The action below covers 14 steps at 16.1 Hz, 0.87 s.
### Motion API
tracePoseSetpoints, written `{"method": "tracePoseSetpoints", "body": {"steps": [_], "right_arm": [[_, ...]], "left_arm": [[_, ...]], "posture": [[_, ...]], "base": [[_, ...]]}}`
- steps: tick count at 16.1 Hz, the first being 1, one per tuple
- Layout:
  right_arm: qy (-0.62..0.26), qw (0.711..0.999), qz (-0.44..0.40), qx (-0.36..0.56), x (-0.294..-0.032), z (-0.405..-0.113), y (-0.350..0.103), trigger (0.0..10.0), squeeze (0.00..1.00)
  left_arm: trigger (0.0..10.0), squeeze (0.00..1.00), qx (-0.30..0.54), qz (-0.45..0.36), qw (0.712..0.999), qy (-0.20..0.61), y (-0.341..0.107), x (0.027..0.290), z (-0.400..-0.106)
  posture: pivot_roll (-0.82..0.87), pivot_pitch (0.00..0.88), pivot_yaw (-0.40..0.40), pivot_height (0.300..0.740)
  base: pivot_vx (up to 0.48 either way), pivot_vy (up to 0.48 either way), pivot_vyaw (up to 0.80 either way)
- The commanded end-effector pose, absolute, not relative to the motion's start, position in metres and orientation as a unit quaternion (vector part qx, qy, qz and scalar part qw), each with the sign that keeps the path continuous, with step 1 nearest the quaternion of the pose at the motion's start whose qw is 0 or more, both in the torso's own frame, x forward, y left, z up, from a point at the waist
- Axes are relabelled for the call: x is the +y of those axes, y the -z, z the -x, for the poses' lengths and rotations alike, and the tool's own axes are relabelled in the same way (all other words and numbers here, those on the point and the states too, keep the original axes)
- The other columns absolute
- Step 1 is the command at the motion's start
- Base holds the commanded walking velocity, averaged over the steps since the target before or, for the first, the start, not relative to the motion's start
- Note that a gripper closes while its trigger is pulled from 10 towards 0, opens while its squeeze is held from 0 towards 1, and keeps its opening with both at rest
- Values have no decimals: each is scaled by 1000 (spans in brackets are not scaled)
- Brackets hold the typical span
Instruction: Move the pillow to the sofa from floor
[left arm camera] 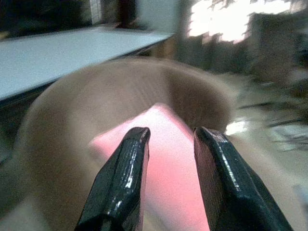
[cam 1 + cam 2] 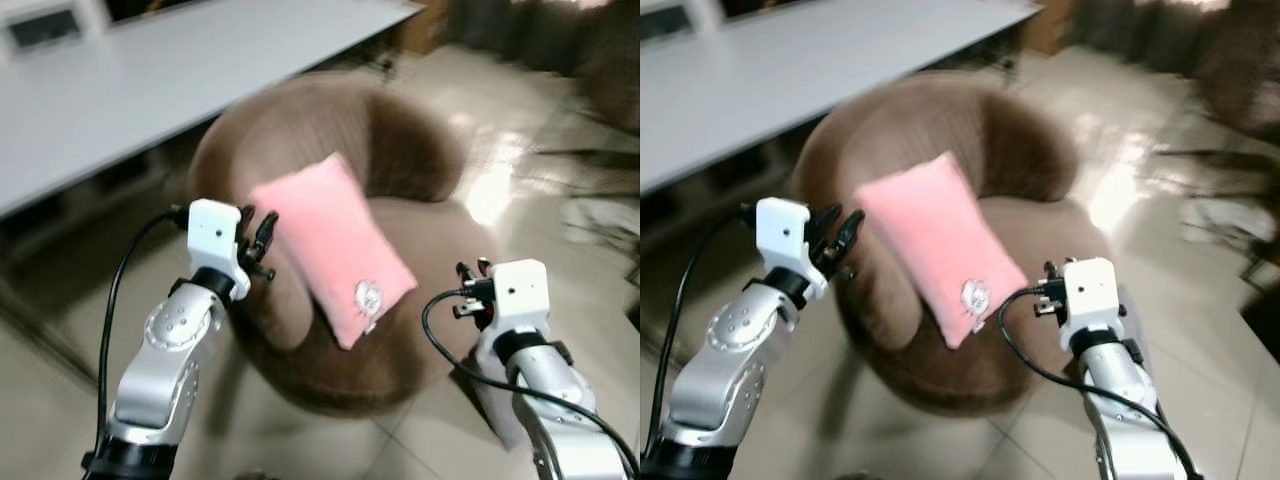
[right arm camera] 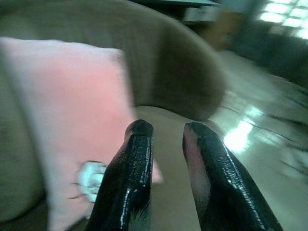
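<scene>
Silver and black, our two arms reach forward at the near edge of the head views. Our left gripper [image 2: 262,243] hangs just beside the upper left edge of the pink pillow [image 2: 335,260], over the brown sofa's [image 2: 400,150] left arm, and we cannot tell from the head views whether it touches the fabric. Our right gripper [image 2: 472,285] sits lower and to the right, near the front rim of the seat and apart from the pillow's lower corner.

The left wrist view gives what the head views hide: the two black fingers [image 1: 120,183] stand apart with a clear gap, and the pillow [image 1: 166,168] shows pink through that gap, beyond the tips, with nothing pinched between them. The right wrist view shows the same for the other side: its fingers [image 3: 127,183] are spread, empty, and aimed at the tan seat cushion, with the pillow [image 3: 72,120] off to one side. That view also brings out the small white patch [image 3: 90,179] near the pillow's lower end, which in the head views is a white figure with dark outlines.

Further on, the pillow lies tilted on the sofa, its upper end leaning on the curved backrest and its lower end down on the seat. Behind the sofa runs a long white table [image 2: 150,90], and to the right the glossy tiled floor [image 2: 520,190] carries a bright glare.
</scene>
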State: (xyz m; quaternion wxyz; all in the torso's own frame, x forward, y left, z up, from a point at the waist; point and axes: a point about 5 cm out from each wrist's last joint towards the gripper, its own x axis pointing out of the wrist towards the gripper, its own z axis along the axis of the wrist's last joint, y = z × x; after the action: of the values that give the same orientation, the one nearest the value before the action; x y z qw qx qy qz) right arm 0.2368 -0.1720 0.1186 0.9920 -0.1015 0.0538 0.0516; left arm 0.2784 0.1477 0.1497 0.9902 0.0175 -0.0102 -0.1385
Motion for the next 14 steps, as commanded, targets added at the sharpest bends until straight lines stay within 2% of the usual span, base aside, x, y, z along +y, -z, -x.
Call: {"method": "tracePoseSetpoints", "body": {"steps": [1,14], "right_arm": [[-53,992,103,48,-172,-238,-121,10000,0],[-42,993,104,46,-173,-237,-121,10000,0]], "left_arm": [[10000,0,-5,-22,992,123,-150,153,-279],[10000,0,1,-46,991,129,-148,151,-280]], "posture": [[-43,31,32,740],[-46,33,46,740]], "base": [[0,-480,500],[0,-480,32]]}}
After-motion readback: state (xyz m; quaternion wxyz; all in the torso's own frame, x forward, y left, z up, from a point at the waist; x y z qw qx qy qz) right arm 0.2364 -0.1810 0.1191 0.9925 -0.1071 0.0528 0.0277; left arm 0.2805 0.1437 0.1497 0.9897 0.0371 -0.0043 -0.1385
